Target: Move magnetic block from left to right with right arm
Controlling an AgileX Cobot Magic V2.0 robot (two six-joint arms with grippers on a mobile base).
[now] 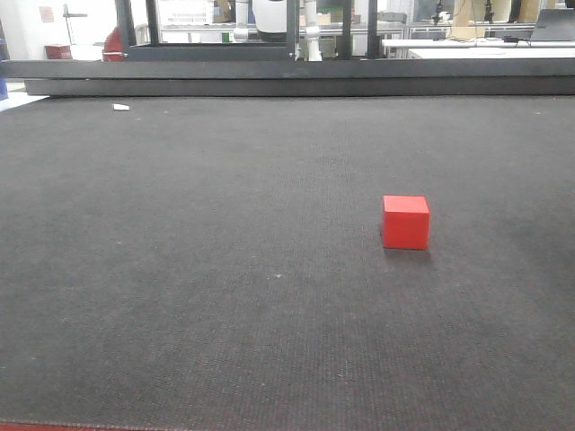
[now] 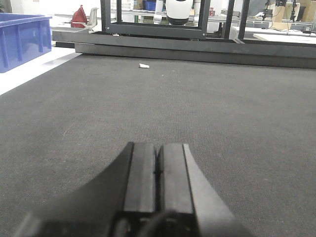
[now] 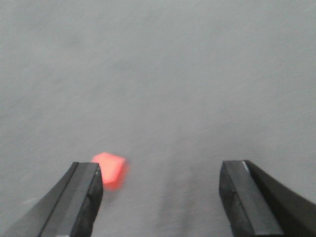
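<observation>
One broad dark mat fills nearly all we see, running back to a black rail at its far edge. A blue bin stands off the mat at the far left in the left wrist view.

Next in size is the left gripper, which lies low over the mat with its two fingers pressed flat together and nothing between them. No block shows ahead of it, so we judge it idle for this task.

The right gripper looks down on the mat with its fingers spread wide and holding nothing.

The magnetic block sits alone on the mat, right of the middle and fairly near in the front view, with nothing touching it. In the right wrist view the magnetic block lies at the left side of the open gap, just beside the left finger's tip and well apart from the right one. That picture is blurred, so we cannot tell whether block and finger touch. As a cube it has no long axis, though it seems turned corner-on to the fingers.

We judge the right gripper must shift left to centre the block between its fingers before closing.

Smallest is a white scrap at the far left.
</observation>
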